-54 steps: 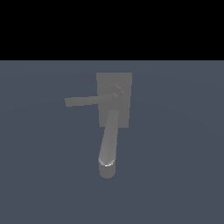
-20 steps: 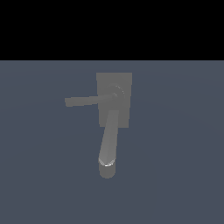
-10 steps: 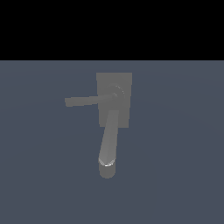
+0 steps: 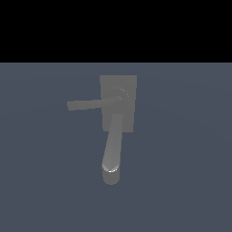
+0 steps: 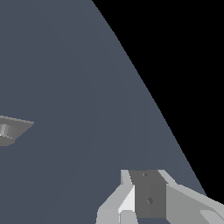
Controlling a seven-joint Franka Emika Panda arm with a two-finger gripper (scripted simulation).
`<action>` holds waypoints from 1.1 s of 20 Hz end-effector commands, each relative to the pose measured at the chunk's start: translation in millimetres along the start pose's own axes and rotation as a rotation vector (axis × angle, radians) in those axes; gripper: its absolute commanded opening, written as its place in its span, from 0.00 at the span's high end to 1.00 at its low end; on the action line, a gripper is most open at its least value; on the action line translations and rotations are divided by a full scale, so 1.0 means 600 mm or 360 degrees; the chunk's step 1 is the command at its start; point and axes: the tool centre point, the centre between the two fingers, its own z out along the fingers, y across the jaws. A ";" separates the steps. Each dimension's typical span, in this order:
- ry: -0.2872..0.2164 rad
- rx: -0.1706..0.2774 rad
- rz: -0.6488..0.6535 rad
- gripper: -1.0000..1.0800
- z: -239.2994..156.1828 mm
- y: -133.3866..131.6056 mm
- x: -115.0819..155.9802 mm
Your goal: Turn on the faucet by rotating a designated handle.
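The thin, straight matte grey handle bar with a squared end (image 4: 88,104) is seen in the exterior view just left of the frame's centre, jutting from a round hub (image 4: 118,97) toward the left of the frame and lying nearly level, its free end slightly lower than the hub. The hub is set on the flat rectangular grey base plate (image 4: 128,86) of the plain matte grey faucet (image 4: 118,108), placed slightly above the centre of the frame. A thick rounded grey tube spout (image 4: 112,149) is shown running from below the hub down toward the lower centre, ending in a round tip with a thin bright rim. The fixture is surrounded by a flat slate-blue surface (image 4: 181,158); a black band is seen across the top of the frame

In the wrist view, a grey corner of the faucet (image 5: 13,130) is cut off at the middle of the left edge. Part of the white and grey robot gripper (image 5: 146,199) is seen at the bottom edge, well apart from the faucet; its fingertips are out of frame, so whether the jaws are open or closed cannot be told
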 end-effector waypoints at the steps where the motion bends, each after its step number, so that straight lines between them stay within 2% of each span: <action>1: 0.0106 -0.0157 -0.0015 1.00 -0.028 0.004 0.018; 7: 0.0353 -0.0517 -0.0090 1.00 -0.098 -0.008 0.058; 14: 0.0627 -0.0904 -0.0249 1.00 -0.173 -0.060 0.101; 18: 0.0749 -0.1072 -0.0353 1.00 -0.201 -0.100 0.119; 22: 0.0838 -0.1191 -0.0444 1.00 -0.218 -0.136 0.132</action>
